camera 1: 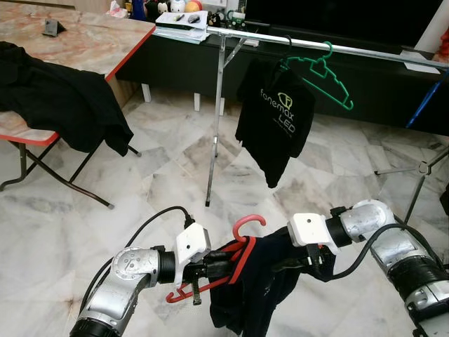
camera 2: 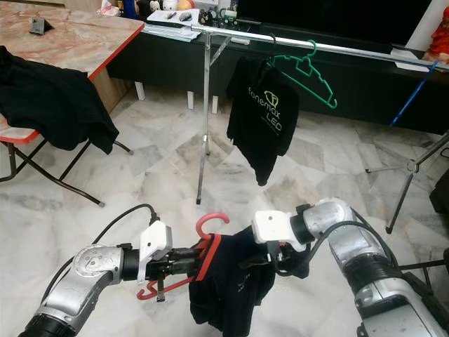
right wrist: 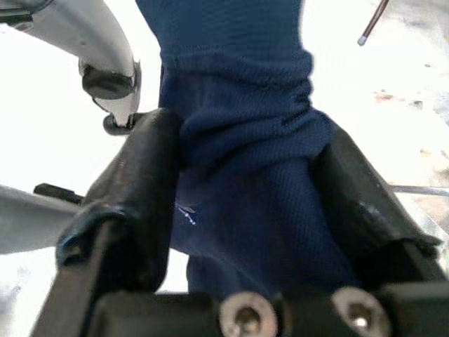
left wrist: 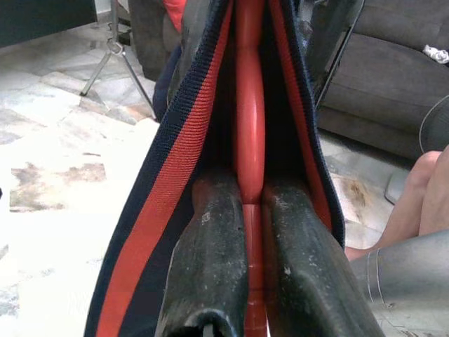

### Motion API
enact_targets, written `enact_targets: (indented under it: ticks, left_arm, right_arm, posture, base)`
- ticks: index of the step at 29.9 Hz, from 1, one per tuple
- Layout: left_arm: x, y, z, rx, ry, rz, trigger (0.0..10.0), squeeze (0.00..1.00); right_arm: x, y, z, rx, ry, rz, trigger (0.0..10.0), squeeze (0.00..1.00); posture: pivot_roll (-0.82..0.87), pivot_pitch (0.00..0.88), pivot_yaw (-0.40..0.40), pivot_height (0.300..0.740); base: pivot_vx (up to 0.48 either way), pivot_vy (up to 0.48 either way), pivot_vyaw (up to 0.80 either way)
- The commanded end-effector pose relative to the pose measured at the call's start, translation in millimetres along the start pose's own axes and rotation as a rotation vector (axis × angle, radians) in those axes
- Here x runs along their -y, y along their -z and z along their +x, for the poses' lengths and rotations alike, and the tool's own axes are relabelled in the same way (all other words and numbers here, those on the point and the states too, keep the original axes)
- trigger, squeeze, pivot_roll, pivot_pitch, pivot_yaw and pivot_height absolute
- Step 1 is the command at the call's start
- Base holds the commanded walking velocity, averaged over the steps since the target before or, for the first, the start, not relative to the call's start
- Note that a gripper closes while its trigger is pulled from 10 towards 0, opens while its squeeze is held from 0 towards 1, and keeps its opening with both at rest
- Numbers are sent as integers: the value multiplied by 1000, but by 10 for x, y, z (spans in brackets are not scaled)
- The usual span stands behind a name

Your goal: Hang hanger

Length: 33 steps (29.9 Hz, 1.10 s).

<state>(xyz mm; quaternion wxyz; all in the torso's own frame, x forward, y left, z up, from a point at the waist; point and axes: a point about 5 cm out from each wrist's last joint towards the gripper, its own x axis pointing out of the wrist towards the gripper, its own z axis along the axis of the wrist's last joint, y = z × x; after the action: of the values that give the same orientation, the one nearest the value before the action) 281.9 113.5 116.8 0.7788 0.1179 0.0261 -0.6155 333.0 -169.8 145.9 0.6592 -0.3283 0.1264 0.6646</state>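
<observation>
We are in a home, in what looks like a living room. The marble-tiled floor (camera 1: pixel 168 175) spreads beneath our left gripper (camera 1: pixel 223 261) and right gripper (camera 1: pixel 306 261). Ahead of both stands a metal clothes rail (camera 1: pixel 280 40) carrying a black T-shirt (camera 1: pixel 273 119) and a green hanger (camera 1: pixel 324 74). Beyond it runs a long dark low cabinet (camera 1: pixel 175 60) with small household items on top. Ahead of the left gripper, a folding counter (camera 1: pixel 77 42) holds dark clothing (camera 1: pixel 59 98). The left wrist view catches a grey sofa (left wrist: pixel 393 77).
</observation>
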Motion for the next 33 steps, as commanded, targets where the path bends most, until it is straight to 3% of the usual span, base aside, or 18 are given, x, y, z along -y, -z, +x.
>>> enact_targets:
  ticks: [1, 33]
  left_arm:
    - [31, -90, 56, 31, 33, 31, 10000, 0]
    - [20, -129, 84, 14, 46, 63, 10000, 0]
  right_arm:
    - [8, -26, -5, 17, -12, -6, 0, 0]
    - [-40, -6, 59, 80, -45, 68, 0, 0]
  posture:
    - [-42, 175, -81, 740]
    - [-38, 176, -78, 740]
  base:
    - [0, 0, 0]
    - [0, 0, 0]
